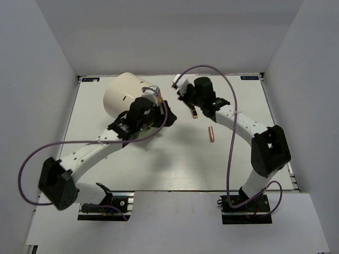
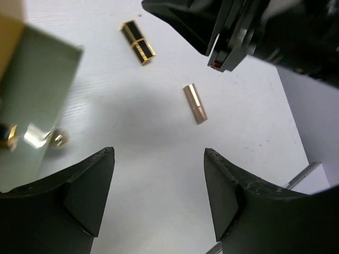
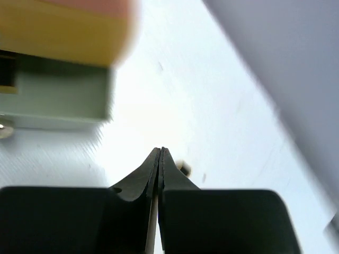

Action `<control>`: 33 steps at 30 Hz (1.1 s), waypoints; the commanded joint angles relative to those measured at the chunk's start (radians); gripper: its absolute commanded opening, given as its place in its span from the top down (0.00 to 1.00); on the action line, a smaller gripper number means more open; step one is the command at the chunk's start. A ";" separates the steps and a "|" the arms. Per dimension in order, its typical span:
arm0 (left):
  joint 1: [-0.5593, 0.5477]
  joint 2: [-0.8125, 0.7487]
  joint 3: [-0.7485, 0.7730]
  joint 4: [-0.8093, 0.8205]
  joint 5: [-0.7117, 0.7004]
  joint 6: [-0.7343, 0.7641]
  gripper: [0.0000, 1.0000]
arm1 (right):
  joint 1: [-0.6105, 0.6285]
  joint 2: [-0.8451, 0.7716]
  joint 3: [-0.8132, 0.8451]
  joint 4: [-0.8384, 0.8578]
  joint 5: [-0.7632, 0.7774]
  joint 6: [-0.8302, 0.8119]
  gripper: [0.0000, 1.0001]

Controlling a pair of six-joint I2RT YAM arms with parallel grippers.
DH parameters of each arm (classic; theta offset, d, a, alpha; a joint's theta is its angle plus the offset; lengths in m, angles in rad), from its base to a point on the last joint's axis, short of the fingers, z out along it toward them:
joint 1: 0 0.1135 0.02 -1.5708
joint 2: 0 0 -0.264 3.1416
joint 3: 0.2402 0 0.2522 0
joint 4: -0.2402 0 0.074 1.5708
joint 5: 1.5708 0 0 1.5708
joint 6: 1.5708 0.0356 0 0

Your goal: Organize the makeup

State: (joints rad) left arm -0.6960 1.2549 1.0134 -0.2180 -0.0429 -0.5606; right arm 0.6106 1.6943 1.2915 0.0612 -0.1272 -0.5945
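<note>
— White desk (image 1: 175,169), grey walls round it. Where's the makeup rn?
— Two pcs in the open. Rose-gold tube (image 2: 195,103) lies flat mid-desk. Gold-and-black lipstick (image 2: 139,42) lies flat a bit beyond it, close by the far end of the right arm (image 1: 243,124). Big cream cylinder (image 1: 127,92) sits back left; not makeup.
— Tools?
— Left tool (image 2: 159,159) is spread wide w/ nothing in it, hanging over bare desk, tube ahead of its fingers. Right tool (image 3: 160,156) is pressed closed. Can't see anything btwn the pads, so prob. empty.
— So left goes for the tube, I'd guess. How to do it well?
— Tube's long axis already runs nearly crosswise to the closing line, just a bit slanted, so a small wrist trim is enough. It sits off-centre toward one finger, so shift over till it's in the middle. Then come down till the tips are just off the desk & close slow. It's round & smooth, so it'll prob. roll if one finger touches first.
— Anything to watch?
— Right arm hangs close over that spot. Keep left low & come in from the near side, or have right back off first.
</note>
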 commanded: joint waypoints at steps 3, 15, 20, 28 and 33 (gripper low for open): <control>-0.003 0.227 0.187 0.137 0.146 -0.015 0.22 | -0.204 0.042 0.092 -0.343 0.031 0.494 1.00; -0.013 0.830 0.760 -0.177 0.002 -0.128 0.25 | -0.379 0.085 0.084 -0.411 -0.285 0.587 0.30; -0.013 0.807 0.734 -0.124 0.041 -0.119 0.33 | -0.364 0.197 0.183 -0.474 -0.384 0.587 0.16; -0.013 0.520 0.461 0.006 0.109 -0.091 0.70 | -0.338 0.329 0.288 -0.459 -0.275 0.585 0.28; -0.013 0.336 0.302 0.025 0.098 -0.085 0.75 | -0.308 0.380 0.316 -0.452 -0.224 0.558 0.34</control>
State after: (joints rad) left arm -0.7052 1.7180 1.3758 -0.2413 0.0463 -0.6571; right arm 0.2855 2.0541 1.5497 -0.3977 -0.3916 -0.0185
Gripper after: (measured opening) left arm 0.253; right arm 0.665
